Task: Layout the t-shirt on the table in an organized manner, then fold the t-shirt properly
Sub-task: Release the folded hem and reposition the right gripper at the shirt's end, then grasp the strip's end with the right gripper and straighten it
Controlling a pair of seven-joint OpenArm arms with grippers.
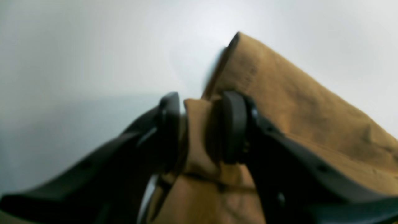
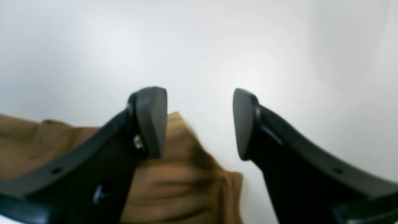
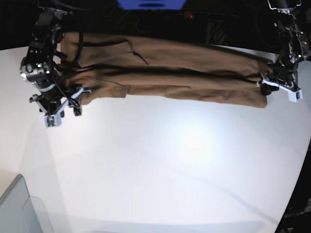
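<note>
On the white table (image 3: 184,160) I see the t-shirt (image 3: 170,73) stretched along the far edge. The left gripper (image 1: 199,127) clamps a fold of it. The right gripper (image 2: 199,124) stands apart, empty, one pad (image 2: 152,121) over the cloth's corner.

Soft blurred wrist views, bright glare on the table (image 3: 194,145), dark background

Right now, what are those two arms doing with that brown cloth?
They are handling a brown t-shirt, which lies stretched in a long folded band across the far side of the white table. The left gripper has a bunched corner of fabric between its pads. The right gripper stands open at the other end, with nothing between its jaws.
</note>
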